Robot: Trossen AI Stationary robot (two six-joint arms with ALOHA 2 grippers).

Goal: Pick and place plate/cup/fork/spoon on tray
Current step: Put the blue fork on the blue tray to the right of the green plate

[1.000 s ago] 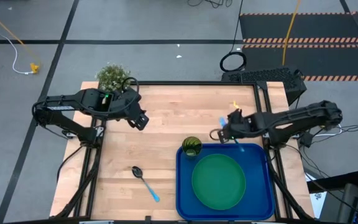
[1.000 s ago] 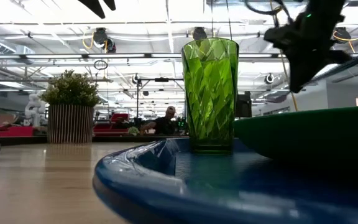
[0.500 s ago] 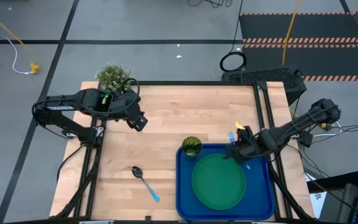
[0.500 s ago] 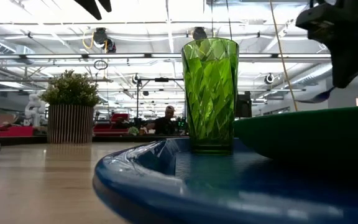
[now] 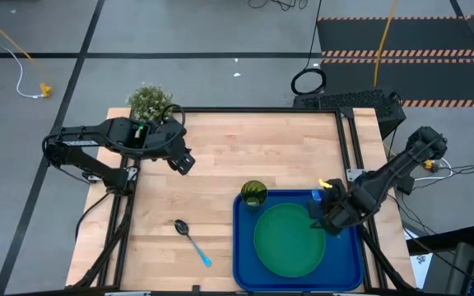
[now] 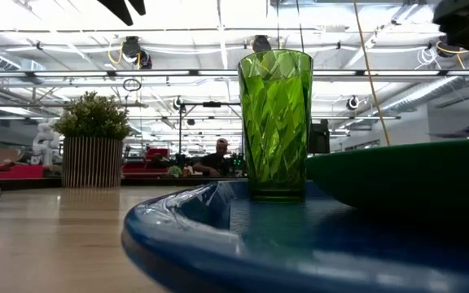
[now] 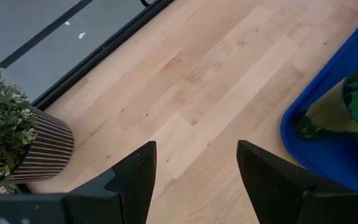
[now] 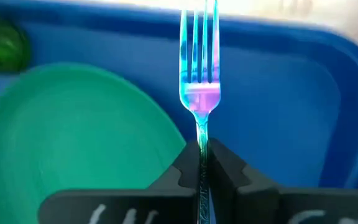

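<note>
The blue tray [image 5: 346,255] lies at the table's near right. On it rest the dark-green plate [image 5: 290,240] and, at its far left corner, the upright green cup [image 5: 254,194], seen close in the low view [image 6: 275,122]. My right gripper [image 5: 323,215] is over the tray's right part beside the plate, shut on the light-blue fork [image 8: 199,56]. The spoon [image 5: 192,240] lies flat on the table left of the tray. My left gripper [image 5: 186,162] waits open and empty above the table's far left part [image 7: 194,165]. My right gripper pinches the fork's handle just behind the neck [image 8: 201,138] between its two fingers [image 8: 225,167]. The fork lies about level across the fingers, its prongs [image 8: 199,37] sticking out toward the tray's far rim. It is lifted clear, above the tray floor [image 8: 278,118] beside the plate [image 8: 73,137].
A potted plant [image 5: 149,101] stands at the table's far left corner, behind my left arm. Bare wood lies between the plant, the spoon and the tray. A person sits in the room far behind the table [image 6: 218,159].
My right gripper has carried the fork from beyond the tray's far rim toward the table's near edge and a little right, so it is now over the tray beside the plate. It has stayed shut on the fork. My left arm has kept still.
</note>
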